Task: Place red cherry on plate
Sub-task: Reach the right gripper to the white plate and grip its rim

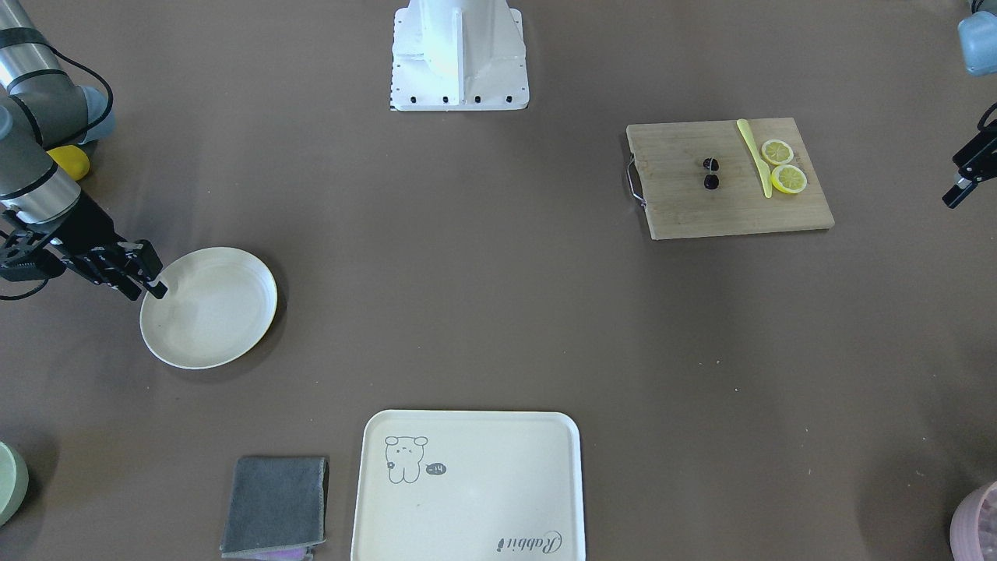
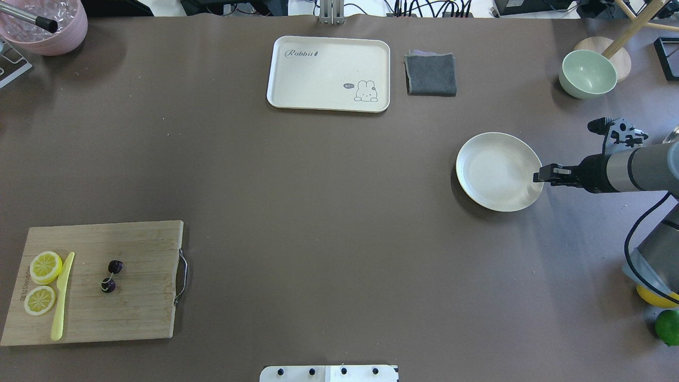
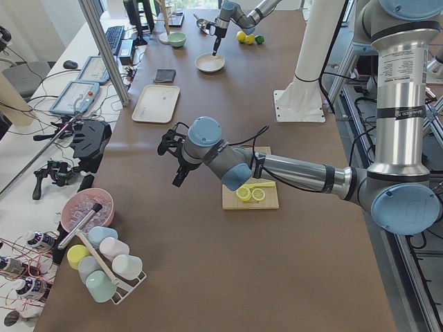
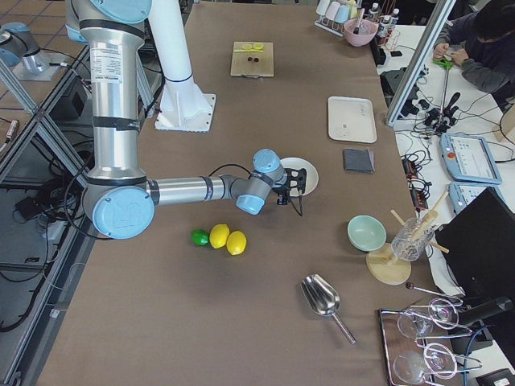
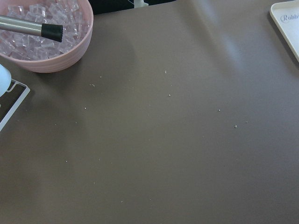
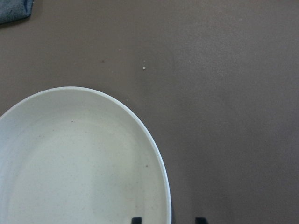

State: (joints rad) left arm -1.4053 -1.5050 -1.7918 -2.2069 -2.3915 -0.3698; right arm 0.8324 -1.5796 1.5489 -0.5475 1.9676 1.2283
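The red cherry, a tiny dark pair on one stem, lies on the wooden cutting board, beside two lemon slices and a yellow knife. The round cream plate is bare and sits far across the table from it. My right gripper is at the plate's rim; the wrist view shows its fingertips apart, open, with the rim between them. My left gripper hangs off the board's outer side, holding nothing visible. I cannot tell whether it is open or shut.
A cream tray with a drawing and a folded grey cloth lie at the far edge. A pale green bowl stands beyond the plate. A pink bowl of ice is at the far left. Lemons and a lime lie near the right arm.
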